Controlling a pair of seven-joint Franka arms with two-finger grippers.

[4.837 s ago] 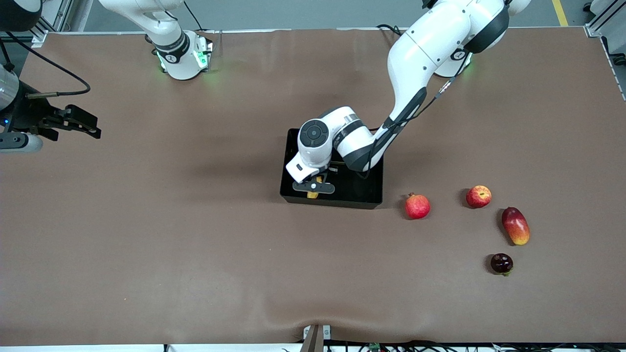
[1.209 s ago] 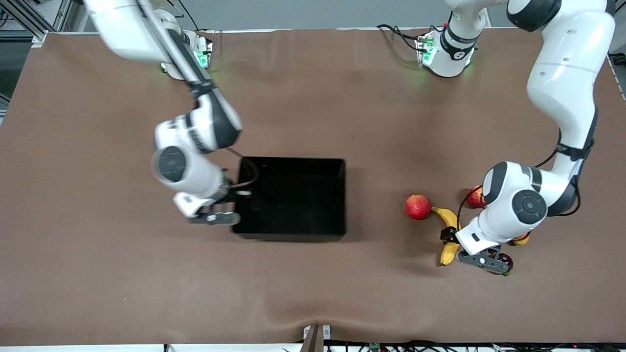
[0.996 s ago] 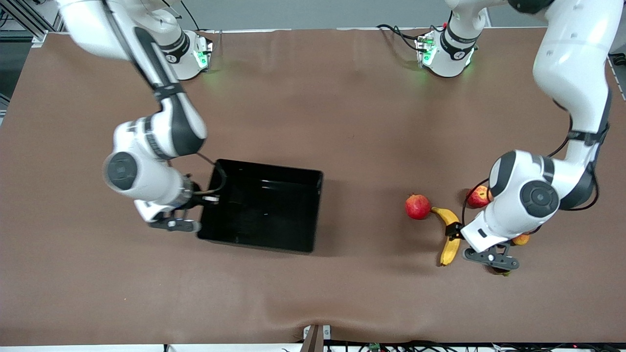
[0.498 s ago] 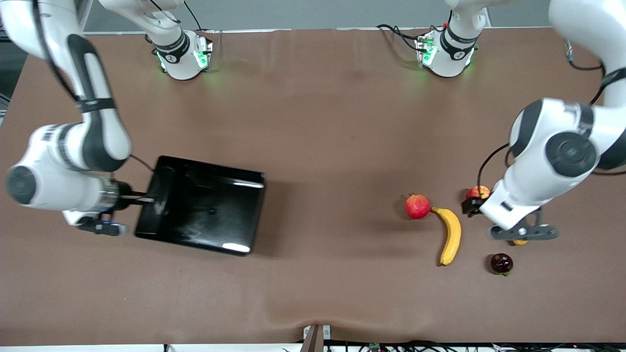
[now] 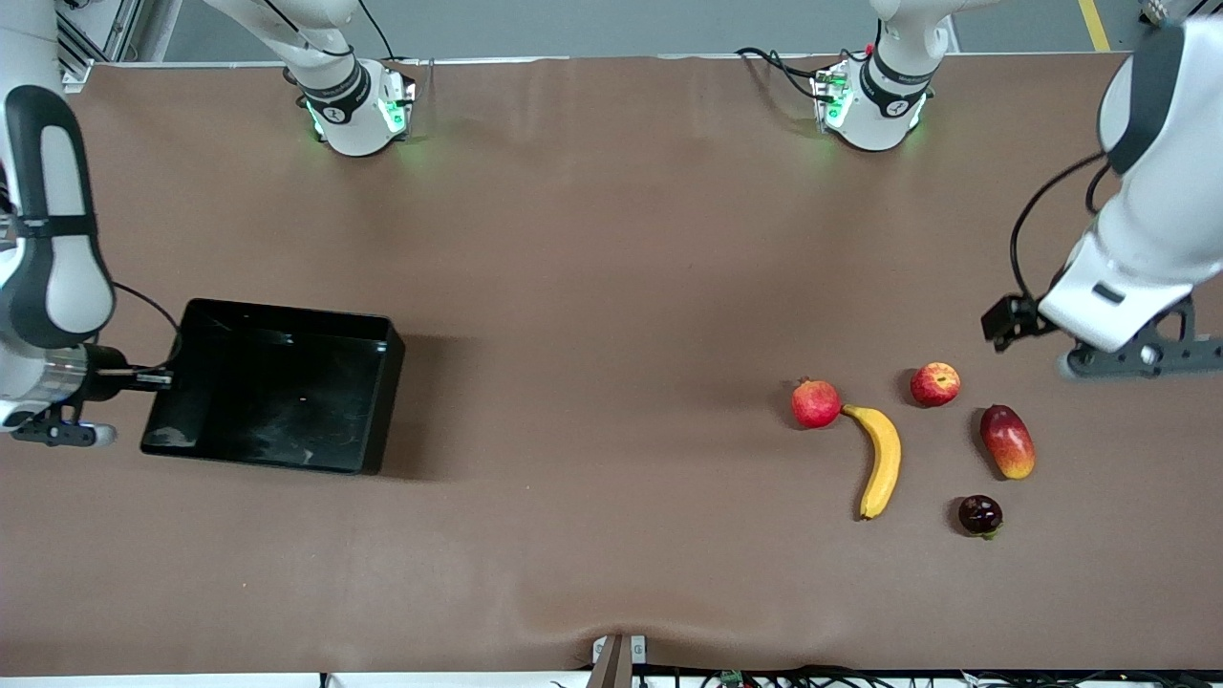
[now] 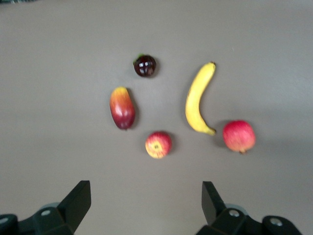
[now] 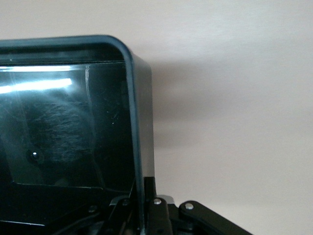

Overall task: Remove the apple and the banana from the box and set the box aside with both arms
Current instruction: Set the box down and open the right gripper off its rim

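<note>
The black box (image 5: pixel 277 392) is held empty above the right arm's end of the table. My right gripper (image 5: pixel 151 380) is shut on its short wall; the right wrist view shows that wall (image 7: pixel 134 112) running down between the right gripper's (image 7: pixel 142 208) closed fingers. The yellow banana (image 5: pixel 881 461) and the small red apple (image 5: pixel 934 384) lie on the table toward the left arm's end. My left gripper (image 5: pixel 1005 323) hangs open and empty above the table beside the apple. The left wrist view looks down past the left gripper (image 6: pixel 145 196) at the banana (image 6: pixel 198 98) and the apple (image 6: pixel 158 145).
A red pomegranate (image 5: pixel 815 402) touches the banana's end. A red-and-yellow mango (image 5: pixel 1007 440) lies beside the apple, and a dark round fruit (image 5: pixel 979 514) lies nearer the front camera. The brown table (image 5: pixel 611 239) between the box and the fruits is bare.
The right gripper has carried the box toward the right arm's end of the table. The left arm has risen and pulled away from the banana, which stays on the table.
</note>
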